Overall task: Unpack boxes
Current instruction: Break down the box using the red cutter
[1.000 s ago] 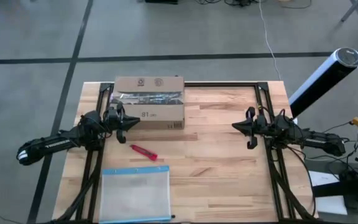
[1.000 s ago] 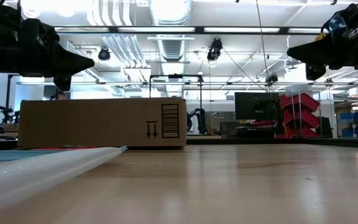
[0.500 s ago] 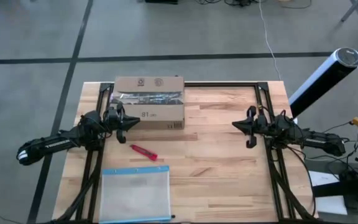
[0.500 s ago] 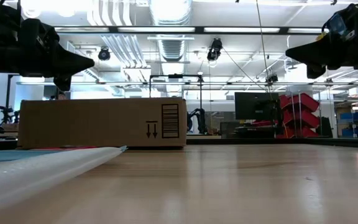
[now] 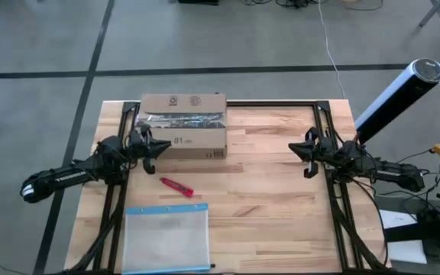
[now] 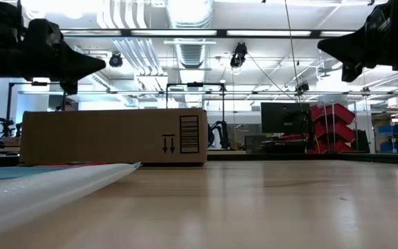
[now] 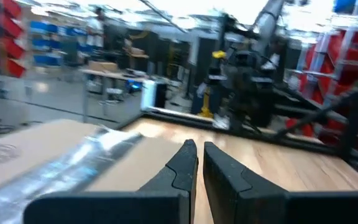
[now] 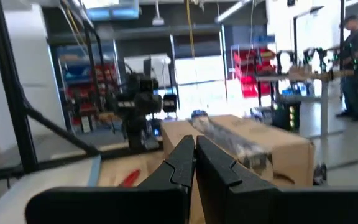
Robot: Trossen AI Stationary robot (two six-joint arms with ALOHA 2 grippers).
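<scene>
**Both arms shift a little, box stays put**

Since a second ago the right gripper (image 5: 309,156) has slid a bit toward the right edge of the table, and in the low view it sits a bit higher. The left gripper (image 5: 150,147) has moved only a tiny bit. Nothing else has moved.

The left gripper floats just beside the left end of the box (image 5: 183,126), up in the air, with its two fingers (image 7: 184,163) pressed almost together and holding nothing. The right gripper hangs well apart from the box, over the right side of the table (image 5: 266,191), fingers squeezed together and empty too.

The box sits at the far left part of the table, flaps down, with shiny plastic along its top. A small red tool (image 5: 176,186) lies near it. A clear pouch (image 5: 166,237) lies at the near edge; the low view shows it only as a blurry strip in front of the red tool.
</scene>
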